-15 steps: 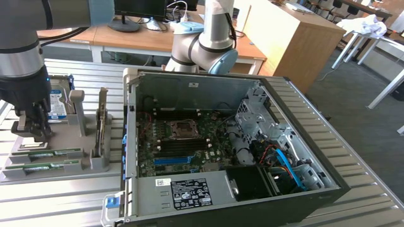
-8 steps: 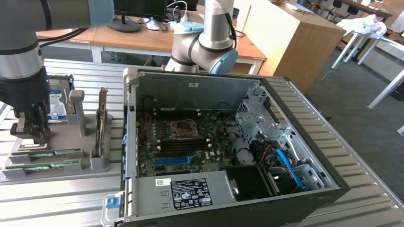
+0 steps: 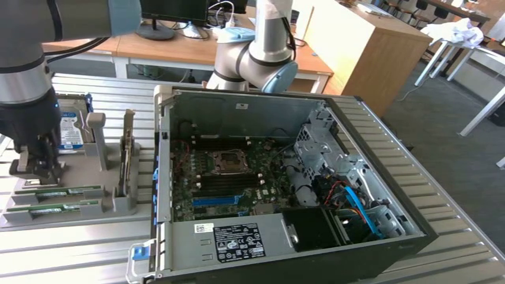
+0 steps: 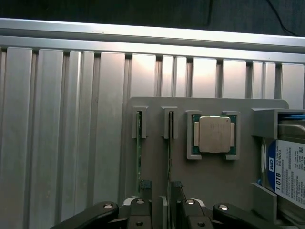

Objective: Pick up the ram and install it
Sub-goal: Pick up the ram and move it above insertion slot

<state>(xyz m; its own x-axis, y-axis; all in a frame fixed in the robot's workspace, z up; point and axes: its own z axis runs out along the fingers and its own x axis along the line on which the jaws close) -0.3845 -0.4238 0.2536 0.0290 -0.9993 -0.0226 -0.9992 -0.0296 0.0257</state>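
Two ram sticks lie on edge in slots of a grey holder tray (image 3: 71,216) at the exterior view's left: one ram (image 3: 61,191) and a second ram (image 3: 54,207) just in front of it. In the wrist view they run as thin green strips, one ram (image 4: 138,152) and the other ram (image 4: 169,148). My gripper (image 3: 35,168) hangs low over the end of the sticks, open, nothing held. In the wrist view, the gripper (image 4: 160,190) has its fingertips (image 4: 145,187) on either side of the second strip's end.
A square silver processor (image 4: 213,135) and a hard drive (image 4: 288,174) share the tray. The open computer case (image 3: 268,177) with its motherboard stands to the exterior view's right of the tray on a ribbed metal table (image 3: 457,207). An upright card (image 3: 126,157) stands in the tray.
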